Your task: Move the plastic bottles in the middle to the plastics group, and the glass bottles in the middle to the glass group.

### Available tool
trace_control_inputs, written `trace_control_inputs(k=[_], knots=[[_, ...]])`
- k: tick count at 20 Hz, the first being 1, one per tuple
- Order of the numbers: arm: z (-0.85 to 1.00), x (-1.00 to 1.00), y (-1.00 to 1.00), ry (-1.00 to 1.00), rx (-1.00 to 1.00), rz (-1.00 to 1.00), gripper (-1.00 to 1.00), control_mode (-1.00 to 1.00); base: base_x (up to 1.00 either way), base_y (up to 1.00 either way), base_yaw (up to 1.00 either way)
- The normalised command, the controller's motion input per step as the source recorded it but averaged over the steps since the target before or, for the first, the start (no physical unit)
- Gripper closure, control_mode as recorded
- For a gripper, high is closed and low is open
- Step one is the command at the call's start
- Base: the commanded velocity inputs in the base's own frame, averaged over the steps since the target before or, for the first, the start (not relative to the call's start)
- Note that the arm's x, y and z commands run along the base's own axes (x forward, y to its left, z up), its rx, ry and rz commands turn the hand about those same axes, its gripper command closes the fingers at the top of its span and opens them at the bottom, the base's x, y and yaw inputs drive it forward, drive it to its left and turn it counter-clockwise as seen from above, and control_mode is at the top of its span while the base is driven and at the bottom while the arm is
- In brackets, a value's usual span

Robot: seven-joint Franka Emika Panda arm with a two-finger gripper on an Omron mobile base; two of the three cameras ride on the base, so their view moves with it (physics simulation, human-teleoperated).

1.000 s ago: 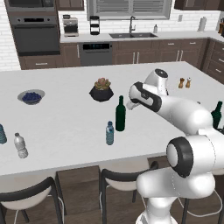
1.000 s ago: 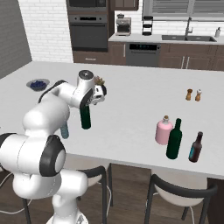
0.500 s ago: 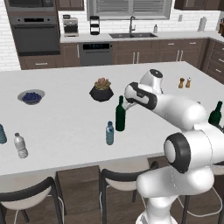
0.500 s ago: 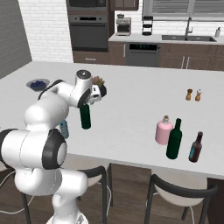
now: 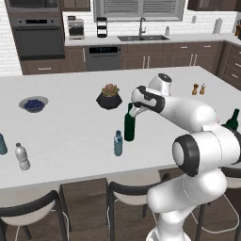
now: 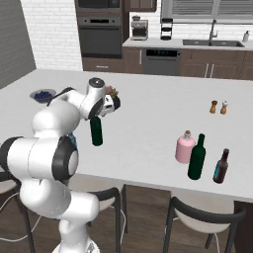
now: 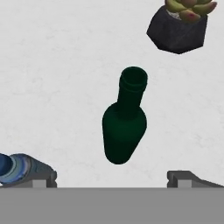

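Gripper fingertips (image 7: 112, 178): the hand view's bottom band is cutting them off, leaving two dark stubs.
Small blue-labelled plastic water bottle (image 7: 19, 169): the hand view's left and bottom edges are cropping it; the right base view is hiding most of it behind the white arm.
Tall dark green glass wine bottle (image 5: 129, 124): the gripper is covering its neck top in both base views.
Second dark green wine bottle (image 5: 232, 120): the arm and right edge are hiding its body.
Small teal-blue bottle (image 5: 2, 144): the left edge is cropping it.
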Motion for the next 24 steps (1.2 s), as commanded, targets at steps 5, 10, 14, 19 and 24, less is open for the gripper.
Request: trace_control_inputs(k=[5,10,14,19,24], knots=[[-0.17,0.16,0.18,0.0,0.01,0.06,-1.0,-1.0,0.0,0.0,0.0],[-0.08,0.17,0.11,0.0,0.0,0.03,-1.0,-1.0,0.0,0.0,0.0],[0.0,0.07,0.0,0.0,0.0,0.0,-1.0,-1.0,0.0,0.0,0.0],[-0.01,0.08,0.0,0.0,0.0,0.0,-1.0,-1.0,0.0,0.0,0.0],[-0.11,0.12,0.0,0.01,0.0,0.0,-1.0,-1.0,0.0,0.0,0.0]])
